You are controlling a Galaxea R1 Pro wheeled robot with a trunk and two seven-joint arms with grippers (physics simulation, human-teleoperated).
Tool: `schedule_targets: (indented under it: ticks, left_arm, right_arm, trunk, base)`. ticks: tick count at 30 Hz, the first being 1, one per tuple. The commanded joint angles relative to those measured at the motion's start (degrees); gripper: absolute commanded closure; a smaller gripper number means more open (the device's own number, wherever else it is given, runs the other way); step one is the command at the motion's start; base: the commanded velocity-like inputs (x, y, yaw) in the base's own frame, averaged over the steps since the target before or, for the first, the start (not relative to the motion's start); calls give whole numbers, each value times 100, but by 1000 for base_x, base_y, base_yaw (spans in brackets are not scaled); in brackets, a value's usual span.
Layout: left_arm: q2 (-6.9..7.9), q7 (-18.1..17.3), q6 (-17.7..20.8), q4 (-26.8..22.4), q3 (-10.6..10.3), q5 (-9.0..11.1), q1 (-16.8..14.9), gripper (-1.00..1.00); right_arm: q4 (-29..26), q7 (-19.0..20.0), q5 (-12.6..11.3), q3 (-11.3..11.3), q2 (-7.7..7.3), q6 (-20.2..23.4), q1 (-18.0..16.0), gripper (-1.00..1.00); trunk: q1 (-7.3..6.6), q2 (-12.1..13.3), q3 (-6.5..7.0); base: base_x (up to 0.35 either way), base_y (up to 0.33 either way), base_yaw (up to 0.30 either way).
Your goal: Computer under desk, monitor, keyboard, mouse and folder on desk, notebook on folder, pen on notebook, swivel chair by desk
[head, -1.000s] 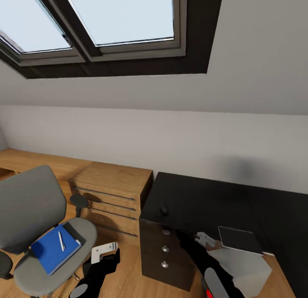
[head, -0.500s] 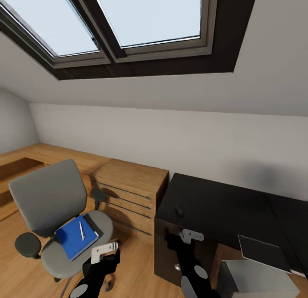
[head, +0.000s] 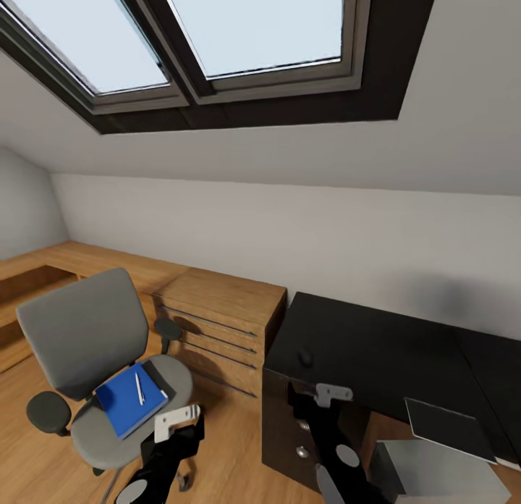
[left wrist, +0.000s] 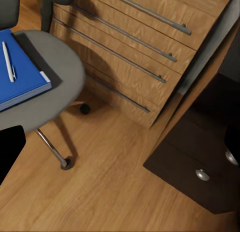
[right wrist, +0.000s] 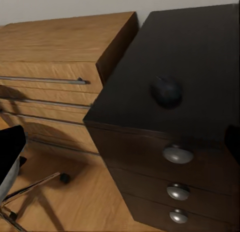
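Note:
The grey swivel chair (head: pixel 76 337) stands left of the wooden chest, apart from the black desk (head: pixel 376 345). On its seat lies the blue folder (head: pixel 124 406) (left wrist: pixel 20 74) with the white pen (head: pixel 139 388) (left wrist: pixel 8 61) on it. A dark grey strip, apparently a shadow (head: pixel 155 381), shows along the folder's edge. The black mouse (head: pixel 305 358) (right wrist: pixel 166 91) sits on the desk near its left end. The silver-grey computer (head: pixel 434 475) stands on the floor at the lower right. My left gripper (head: pixel 176 421) hangs open beside the seat. My right gripper (head: pixel 329 395) is open before the desk drawers.
A light wooden drawer chest (head: pixel 217 319) (left wrist: pixel 135 47) stands between chair and desk. The desk's drawers with round silver knobs (right wrist: pixel 177 154) face me. The chair's chrome base and casters (left wrist: pixel 65 163) rest on the wooden floor. Skylight windows (head: pixel 217 33) slope overhead.
The whole view has swung left since a second ago, so chair and desk shifted right. My right gripper has come from the lower right toward the desk drawers. The chair's load lies unmoved.

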Motion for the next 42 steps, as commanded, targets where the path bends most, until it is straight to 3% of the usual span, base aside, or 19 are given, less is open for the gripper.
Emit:
schedule_targets:
  ticks: [1,7,12,20,33,37,42]
  left_arm:
    - [-2,43,13,-34,-1,51,-2,-100]
    - [-12,43,17,-49,12,50,-2,-100]
    - [-12,43,15,-50,12,50,-2,-100]
    - [-12,43,15,-50,12,50,-2,-100]
    - [-5,43,20,-50,7,50,-2,-100]
    - [11,43,19,-50,10,50,-2,-100]
    - [24,43,22,-50,13,50,-2,-100]
  right_arm:
    - [-43,-63,5,-21,-36,-11,29,-100]
    - [-235,-68,136,-207,-230,-162,222,-100]
    - [-395,-72,153,-205,-371,-167,348,-100]
    - [-646,-72,201,-199,-379,-168,350,-100]
    - [-605,-68,513,-190,-344,-301,342,-100]
    - [-697,-72,543,24,-348,-393,341,-100]
    - [-726,-70,543,107,-348,-434,342,-100]
  trunk:
    - [24,-49,-26]
    - [156,-289,-134]
    - [266,-490,-224]
    - [442,-811,-368]
    - [442,-811,-368]
    - [442,-811,-368]
    - [442,-811,-368]
  base:
    - [0,0,0]
    - [0,0,0]
    - [0,0,0]
    - [0,0,0]
    - [0,0,0]
    - [0,0,0]
    - [0,0,0]
